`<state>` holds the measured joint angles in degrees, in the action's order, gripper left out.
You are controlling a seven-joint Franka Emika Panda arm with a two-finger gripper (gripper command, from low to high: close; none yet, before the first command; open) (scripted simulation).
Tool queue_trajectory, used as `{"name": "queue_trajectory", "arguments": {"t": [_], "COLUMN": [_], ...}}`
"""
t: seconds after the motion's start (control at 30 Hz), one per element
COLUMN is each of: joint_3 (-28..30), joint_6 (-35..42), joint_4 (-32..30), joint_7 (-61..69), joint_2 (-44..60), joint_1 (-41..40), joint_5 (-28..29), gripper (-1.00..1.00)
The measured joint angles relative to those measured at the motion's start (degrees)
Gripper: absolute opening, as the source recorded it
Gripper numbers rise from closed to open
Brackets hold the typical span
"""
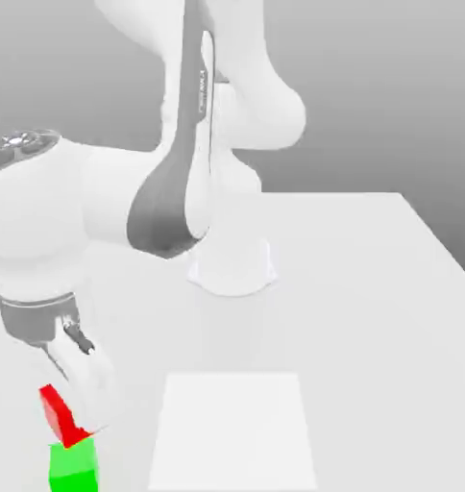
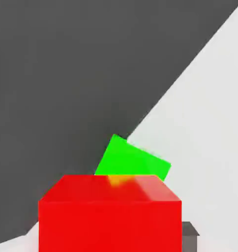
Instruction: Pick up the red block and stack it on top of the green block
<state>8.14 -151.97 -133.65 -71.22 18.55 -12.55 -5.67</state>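
- Pickup done: end effector (image 1: 71, 396) clamped on red block (image 1: 56, 411), tilted.
- Block hangs just above green block (image 1: 73, 467) on surface (image 1: 371, 317).
- Left: level, lower, release.

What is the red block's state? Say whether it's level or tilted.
Tilted. In the exterior view the red block leans, one corner low over the green block.

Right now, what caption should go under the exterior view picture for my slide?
White robot arm's gripper holds the red block tilted just above the green block.
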Motion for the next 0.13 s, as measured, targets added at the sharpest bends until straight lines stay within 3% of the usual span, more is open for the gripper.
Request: {"name": "queue_trajectory", "arguments": {"t": [0.03,0.13], "joint_3": [-0.3,-0.3], "joint_6": [-1.41,-1.41], "joint_4": [0.14,0.14], "joint_7": [0.3,0.3], "joint_2": [1.57,1.57], "joint_1": [-0.27,-0.27], "joint_5": [-0.46,-0.46], "gripper": [1.0,1.0]}}
